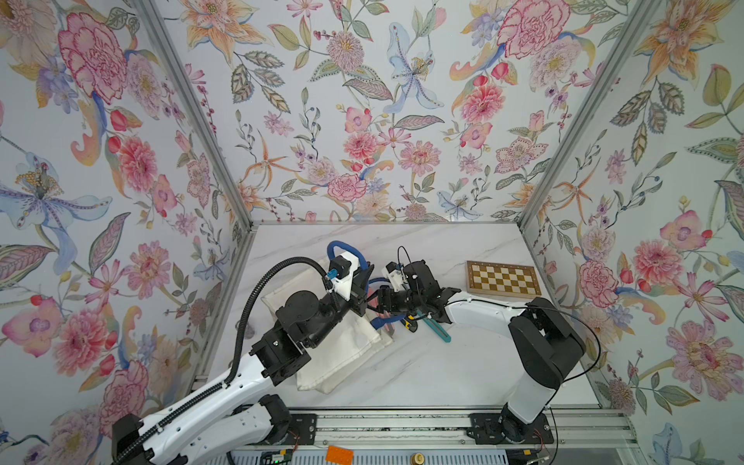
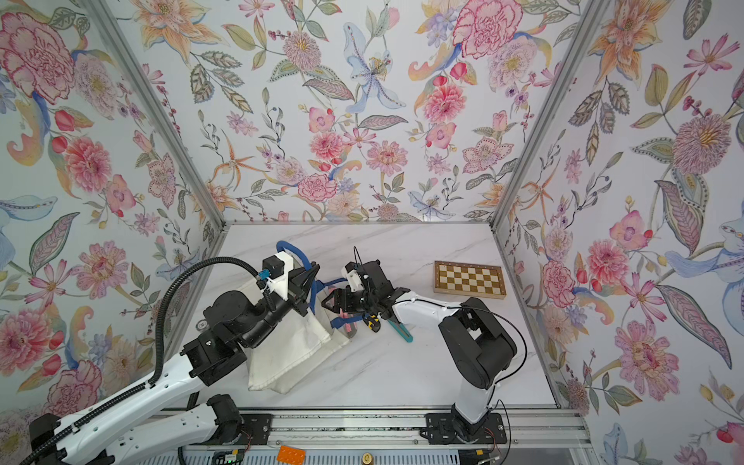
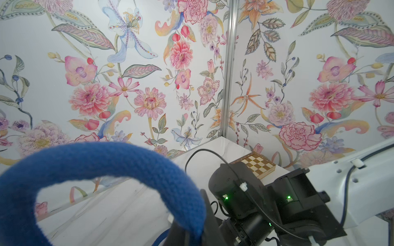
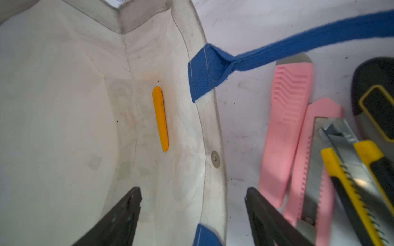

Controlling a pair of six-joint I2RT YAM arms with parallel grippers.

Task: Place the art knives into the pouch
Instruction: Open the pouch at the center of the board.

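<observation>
The art knife [image 4: 160, 118], orange, lies flat inside the pouch [image 4: 64, 106], well below the rim; on that showing the placing looks done. In both top views the pouch body lies nearest on the bench [image 1: 443, 374], mouth facing 1 o'clock. The left hand [image 2: 308, 306] is closed tight on a raised blue handle [image 3: 106, 157]; the right hand [image 4: 193, 191] hangs at the mouth, spread apart, holding nothing. Spare knives [image 4: 285, 127] lie just beside the rim at 3 o'clock; farther, toward 2 o'clock, sits a chessboard [image 1: 503, 278]. Risks: the right hand could snag the lower handle [image 4: 298, 42] on pulling out and drag the pouch; an early left release could collapse the mouth; a tilt could let the knife slide out.
</observation>
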